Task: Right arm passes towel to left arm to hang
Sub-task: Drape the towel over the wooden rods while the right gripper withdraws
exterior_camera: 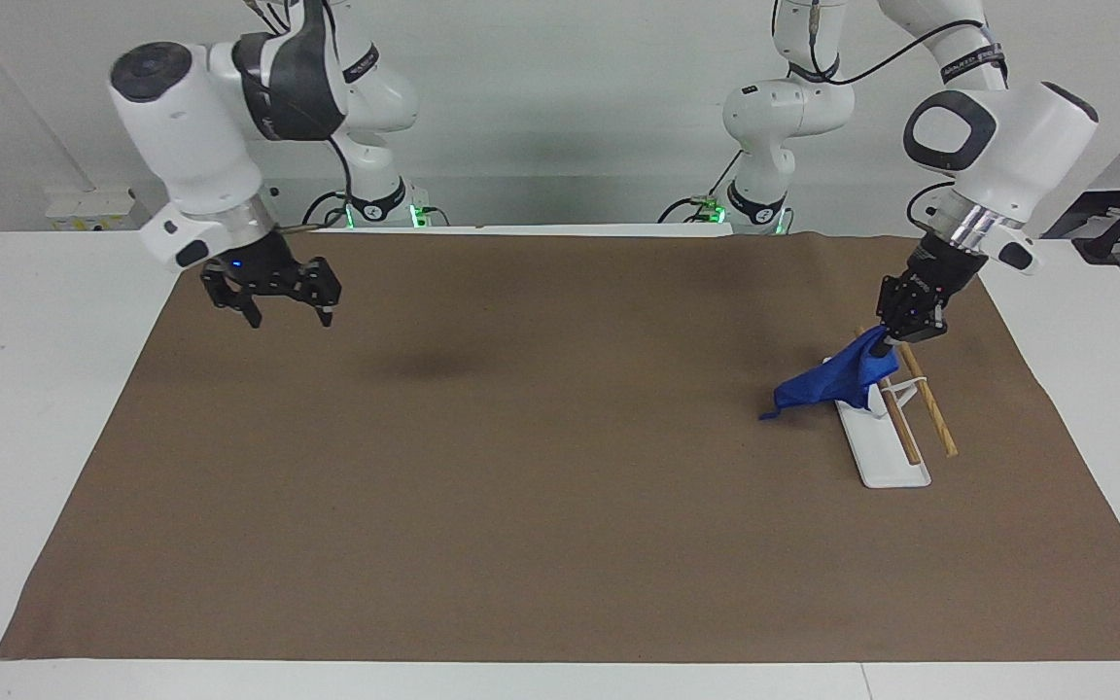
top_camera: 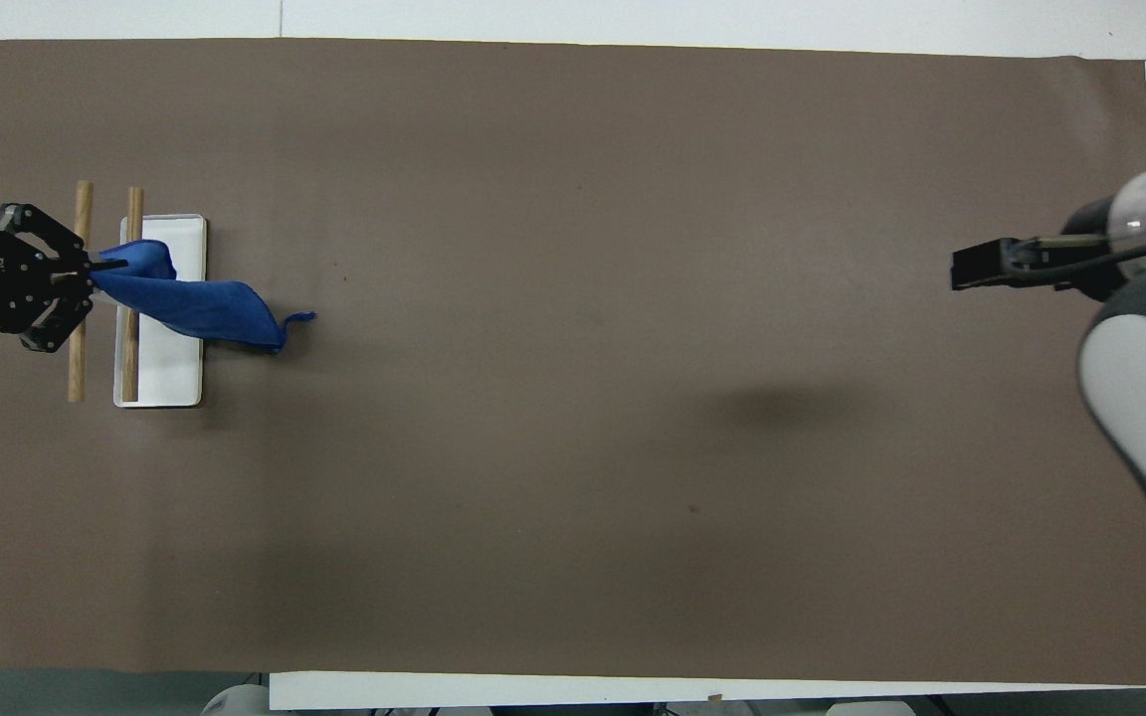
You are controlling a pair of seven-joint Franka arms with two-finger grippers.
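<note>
My left gripper (exterior_camera: 889, 335) is shut on one corner of the blue towel (exterior_camera: 824, 385). It holds the towel up over the rack (exterior_camera: 889, 472), a white base with two wooden rods (exterior_camera: 939, 430). The towel hangs down across the rod nearer the table's middle, and its tail trails toward the middle. In the overhead view the left gripper (top_camera: 103, 268) is over the rods (top_camera: 126, 373), and the towel (top_camera: 200, 306) lies across the white base (top_camera: 170, 383). My right gripper (exterior_camera: 290, 311) is open and empty, up over the mat's edge at the right arm's end; it also shows in the overhead view (top_camera: 966, 269).
A brown mat (exterior_camera: 521, 486) covers most of the white table. The rack stands at the left arm's end of it. White table shows beside the mat at both ends.
</note>
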